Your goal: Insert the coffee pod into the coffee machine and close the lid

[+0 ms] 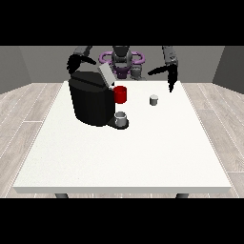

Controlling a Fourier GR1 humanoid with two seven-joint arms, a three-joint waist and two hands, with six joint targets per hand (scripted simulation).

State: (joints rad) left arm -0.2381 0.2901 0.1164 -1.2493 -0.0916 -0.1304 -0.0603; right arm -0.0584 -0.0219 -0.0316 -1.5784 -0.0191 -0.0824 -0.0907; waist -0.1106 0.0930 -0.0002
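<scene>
Approach step: lower the hand at the view's right [170, 76] onto the coffee pod [153, 100], which stands on the table [119, 157] just below and inboard of its fingertips, untouched. That hand hangs released, fingers splayed, one pointing down and the other sideways. The coffee machine [93, 101], lid [105, 75] raised, lies well beyond, toward the other hand [75, 62], whose finger state cannot be told.

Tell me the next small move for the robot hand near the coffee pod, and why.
Probably lower the robot hand at the view's right toward the coffee pod and close on it. The pod stands alone on the white table, untouched, just below and left of that open hand, and the coffee machine has its lid raised, ready for it.
</scene>
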